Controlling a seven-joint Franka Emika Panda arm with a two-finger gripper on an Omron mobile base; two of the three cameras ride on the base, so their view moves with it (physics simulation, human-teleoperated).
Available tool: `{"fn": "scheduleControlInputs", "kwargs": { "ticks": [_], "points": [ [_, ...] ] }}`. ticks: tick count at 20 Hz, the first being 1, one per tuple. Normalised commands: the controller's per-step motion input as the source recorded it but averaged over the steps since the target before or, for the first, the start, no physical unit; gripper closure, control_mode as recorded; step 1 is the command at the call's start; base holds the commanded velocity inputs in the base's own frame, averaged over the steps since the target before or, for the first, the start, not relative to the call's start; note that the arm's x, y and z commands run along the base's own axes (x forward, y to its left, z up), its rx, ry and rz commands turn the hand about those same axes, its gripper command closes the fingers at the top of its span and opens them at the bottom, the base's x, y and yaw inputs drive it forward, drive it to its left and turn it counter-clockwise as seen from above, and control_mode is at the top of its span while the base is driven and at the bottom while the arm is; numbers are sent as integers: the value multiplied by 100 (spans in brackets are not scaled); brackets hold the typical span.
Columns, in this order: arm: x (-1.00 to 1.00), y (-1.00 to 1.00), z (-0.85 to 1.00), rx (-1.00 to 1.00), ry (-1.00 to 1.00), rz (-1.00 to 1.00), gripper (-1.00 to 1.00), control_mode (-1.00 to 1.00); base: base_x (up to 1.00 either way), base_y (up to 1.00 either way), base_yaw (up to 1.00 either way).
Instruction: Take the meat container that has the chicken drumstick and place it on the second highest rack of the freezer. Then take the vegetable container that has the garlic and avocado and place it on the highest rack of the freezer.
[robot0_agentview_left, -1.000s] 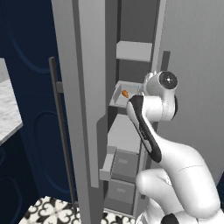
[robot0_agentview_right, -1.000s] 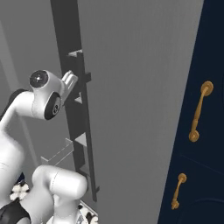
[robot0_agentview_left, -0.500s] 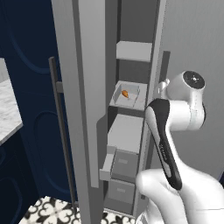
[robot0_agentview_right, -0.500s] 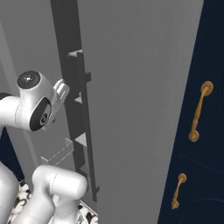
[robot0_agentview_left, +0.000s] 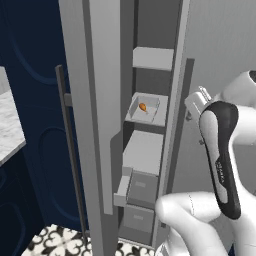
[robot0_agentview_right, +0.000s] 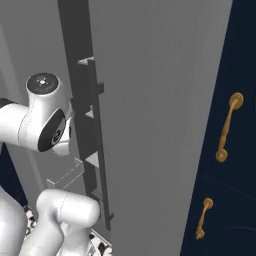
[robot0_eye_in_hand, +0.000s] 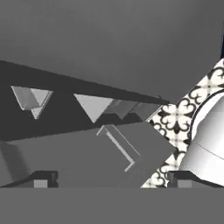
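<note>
The freezer (robot0_agentview_left: 150, 30) stands open, with its shelves stacked over grey drawers. A clear meat container (robot0_agentview_left: 145, 110) rests on the second highest rack (robot0_agentview_left: 161, 120), and the small orange-brown chicken drumstick (robot0_agentview_left: 143, 106) lies inside it. The highest rack (robot0_agentview_left: 153, 58) above it is bare. My gripper (robot0_eye_in_hand: 113, 178) is open, fingertips (robot0_eye_in_hand: 43, 178) wide apart with nothing between them. Its white hand (robot0_agentview_left: 196, 101) hangs outside the freezer, to the right of the container and apart from it. The container with garlic and avocado is out of view.
The freezer door (robot0_agentview_left: 95, 125) stands open on the left, with its thin vertical handle (robot0_agentview_left: 70, 150). Below the racks sit a third shelf (robot0_agentview_left: 143, 150) and grey drawers (robot0_agentview_left: 142, 187). Navy cabinets with gold handles (robot0_agentview_right: 227, 127) flank the right. Patterned floor tiles (robot0_eye_in_hand: 179, 118) lie below.
My arm has drawn back out of the freezer and swung right. The meat container with the drumstick stays on the second highest rack, no longer covered by the hand.
</note>
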Motion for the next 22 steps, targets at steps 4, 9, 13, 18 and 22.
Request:
{"fn": "scheduleControlInputs", "kwargs": {
  "ticks": [4, 9, 13, 18, 22],
  "points": [
    [-90, 0, 8, -47, 0, 68, -100, -100, 0, 0, 0],
    [-71, 5, 32, -43, 9, 54, -100, -100, 0, 0, 0],
    [-36, 3, 5, -34, 14, 44, -100, -100, 0, 0, 0],
    [-38, 0, -5, -10, 1, 20, -100, -100, 0, 0, 0],
    [-35, 3, -6, 0, -1, 0, -100, 100, -50, 17, 0]
  ]
}}
